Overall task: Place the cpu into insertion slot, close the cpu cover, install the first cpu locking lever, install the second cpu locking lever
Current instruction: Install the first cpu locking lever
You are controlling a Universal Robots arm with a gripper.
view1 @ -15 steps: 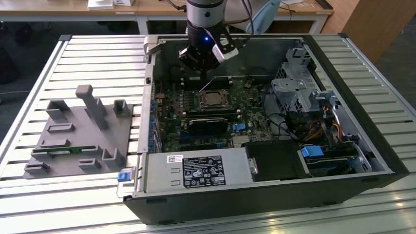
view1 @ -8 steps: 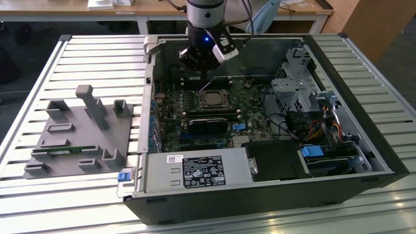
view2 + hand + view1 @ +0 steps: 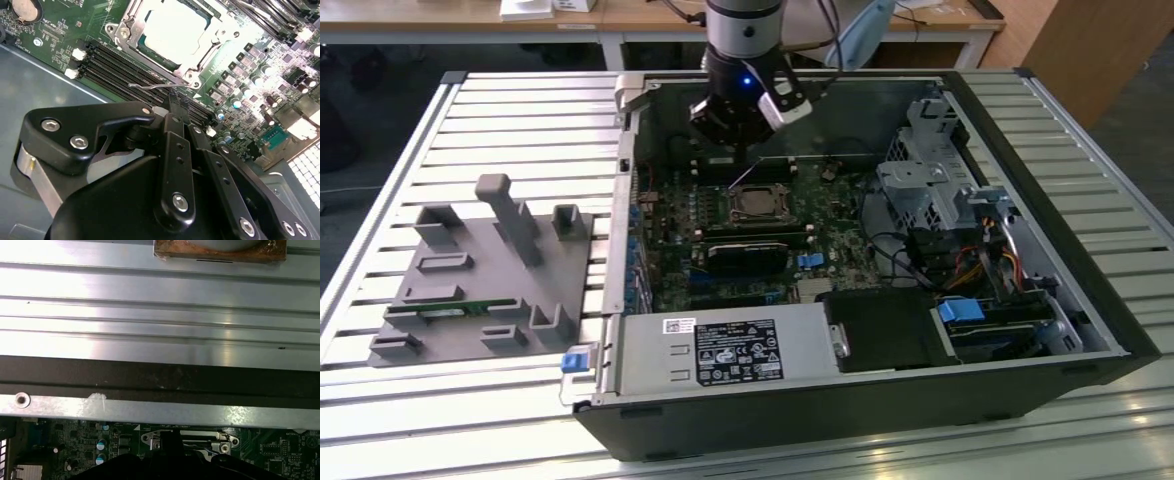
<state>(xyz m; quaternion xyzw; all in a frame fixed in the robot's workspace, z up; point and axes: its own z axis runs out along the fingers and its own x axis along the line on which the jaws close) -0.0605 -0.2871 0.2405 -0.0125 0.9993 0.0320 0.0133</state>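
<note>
From the exterior view, the gripper [image 3: 744, 160] hangs inside the open computer case [image 3: 1067, 300], just above the insertion slot [image 3: 755, 206] on the green motherboard [image 3: 670, 265]. A grey moulded fixture [image 3: 480, 285] sits on the slatted aluminium table [image 3: 400, 150], well apart on the exterior view's left.

In the second wrist view, the cpu [image 3: 174, 30], dull pale metal, already lies in the socket, and the cpu cover [image 3: 202, 61], a thin silvery frame, looks folded down around it. A thin wire locking lever [image 3: 155, 86] stands free beside the black memory slots [image 3: 120, 62], so I judge this lever remains undone. The matte black fingers [image 3: 176, 112] look pressed together near that lever, gripping nothing I can see.

The first wrist view shows the ribbed table and the case's rim [image 3: 160, 407].
</note>
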